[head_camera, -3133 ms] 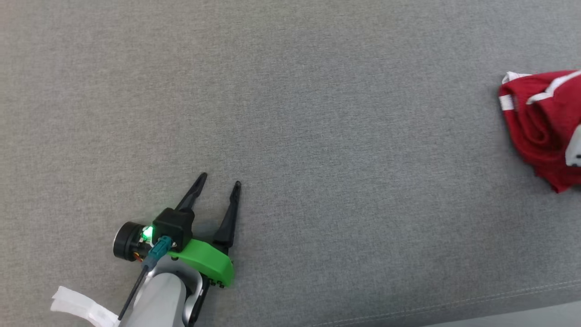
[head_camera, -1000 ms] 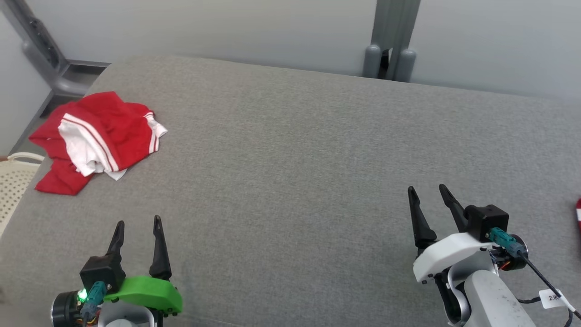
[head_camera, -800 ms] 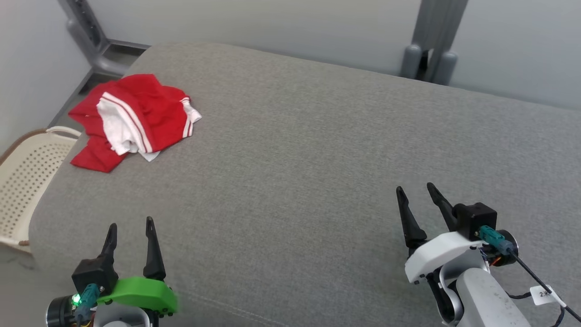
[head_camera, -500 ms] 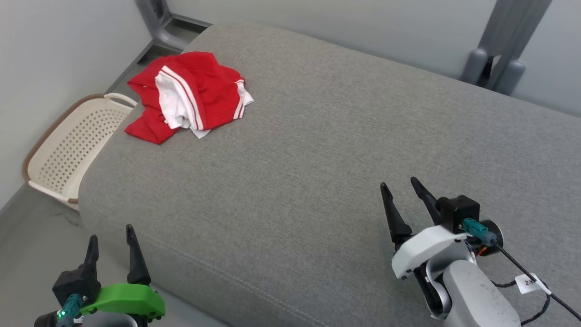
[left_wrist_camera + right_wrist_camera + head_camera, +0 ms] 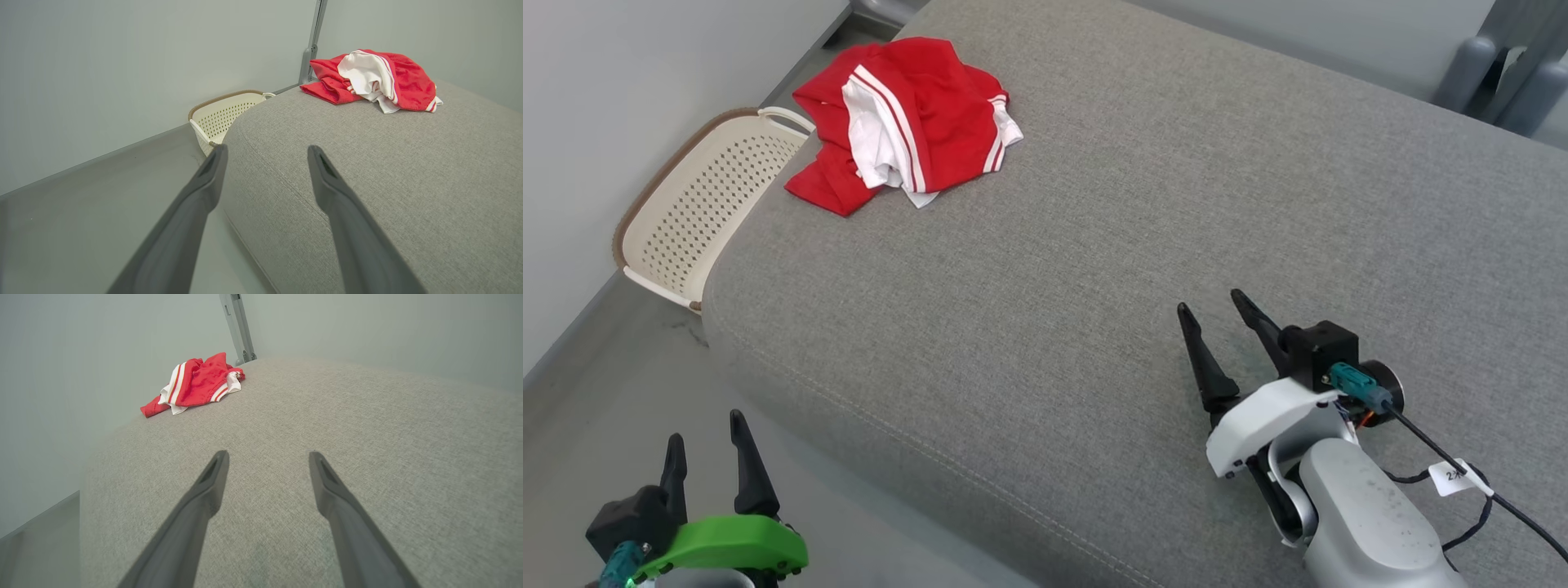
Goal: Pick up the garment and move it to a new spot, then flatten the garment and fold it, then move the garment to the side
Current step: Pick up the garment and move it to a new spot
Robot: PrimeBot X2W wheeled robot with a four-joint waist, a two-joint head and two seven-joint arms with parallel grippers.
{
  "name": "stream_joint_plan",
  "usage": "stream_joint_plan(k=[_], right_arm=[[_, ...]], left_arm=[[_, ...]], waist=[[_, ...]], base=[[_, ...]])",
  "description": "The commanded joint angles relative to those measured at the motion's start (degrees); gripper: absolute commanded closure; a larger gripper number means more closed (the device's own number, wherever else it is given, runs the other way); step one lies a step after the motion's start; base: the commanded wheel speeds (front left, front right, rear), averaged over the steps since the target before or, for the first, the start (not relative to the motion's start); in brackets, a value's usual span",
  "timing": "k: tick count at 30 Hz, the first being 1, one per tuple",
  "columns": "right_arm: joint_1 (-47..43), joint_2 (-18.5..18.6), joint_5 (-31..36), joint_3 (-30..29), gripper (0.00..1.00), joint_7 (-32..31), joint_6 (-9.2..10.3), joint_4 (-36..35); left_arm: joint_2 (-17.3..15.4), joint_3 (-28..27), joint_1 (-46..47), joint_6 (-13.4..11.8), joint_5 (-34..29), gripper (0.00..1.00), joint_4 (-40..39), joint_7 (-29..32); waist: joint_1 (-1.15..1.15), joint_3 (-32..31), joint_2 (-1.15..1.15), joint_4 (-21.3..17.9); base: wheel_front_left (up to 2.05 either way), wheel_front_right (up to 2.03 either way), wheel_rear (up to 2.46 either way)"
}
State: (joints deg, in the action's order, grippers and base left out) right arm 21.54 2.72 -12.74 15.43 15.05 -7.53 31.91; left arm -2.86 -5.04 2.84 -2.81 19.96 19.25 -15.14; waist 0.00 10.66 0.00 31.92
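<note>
one red garment lies crumpled near the far left corner of the grey upholstered cushion, close to the end edge. it is bright red cloth with a white panel bunched over the middle and thin red-and-white stripes along the hems. it is too bunched up to tell whether it is shorts or a shirt. from the left wrist view the garment sits as a low heap, with a red fold sticking out toward the cushion corner. from the right wrist view the garment is small and far off.

there is one cream perforated laundry basket with a brown rim. it stands on the floor just beside that end of the cushion, and its near side is hidden behind the cushion edge in the left wrist view.

two claws are here, each with two dark fingers. the left claw, on a green mount, hangs over the floor off the cushion's near corner. its fingers are spread with nothing between them, and its arm is cut off at the bottom edge. the right claw, on a white mount, hovers over the near right part of the cushion, well apart from the garment. it is also spread wide and empty. a white tag on its cable carries writing too small to read.
</note>
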Motion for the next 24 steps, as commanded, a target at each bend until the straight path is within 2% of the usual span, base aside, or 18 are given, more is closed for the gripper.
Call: stream_joint_plan(k=[1,5,12,18,24], right_arm=[[0.96,0.32,0.65,-0.44,0.0,0.16,0.09,-0.13],[1.56,0.37,3.33,-2.31,0.0,0.16,0.09,-2.29],[4.22,0.38,5.72,-0.93,0.0,0.16,0.09,-7.41],[6.76,0.33,7.42,-0.18,0.0,0.16,0.09,-11.57],[8.95,0.29,8.37,1.06,0.0,0.17,0.09,-15.78]], left_arm=[[-0.1,-0.08,2.51,0.93,0.08,0.0,0.69,0.03],[-0.1,-1.39,8.13,4.21,0.54,0.0,4.88,0.03],[-0.85,-5.43,19.8,8.9,-2.18,0.0,10.51,0.02],[-3.77,-6.41,29.73,10.34,-2.56,0.0,15.42,0.02],[-8.52,-3.76,37.51,10.31,-0.18,0.0,19.7,0.02]], waist=[[0.0,1.24,0.0,-0.08],[0.0,3.99,0.0,-0.27],[0.0,10.43,0.0,-5.76],[0.0,15.45,0.0,-10.76],[0.0,19.31,0.0,-15.54]], base=[[0.0,0.0,0.0],[0.0,0.0,0.0],[0.0,0.0,0.0],[0.0,0.0,0.0],[0.0,0.0,0.0]])
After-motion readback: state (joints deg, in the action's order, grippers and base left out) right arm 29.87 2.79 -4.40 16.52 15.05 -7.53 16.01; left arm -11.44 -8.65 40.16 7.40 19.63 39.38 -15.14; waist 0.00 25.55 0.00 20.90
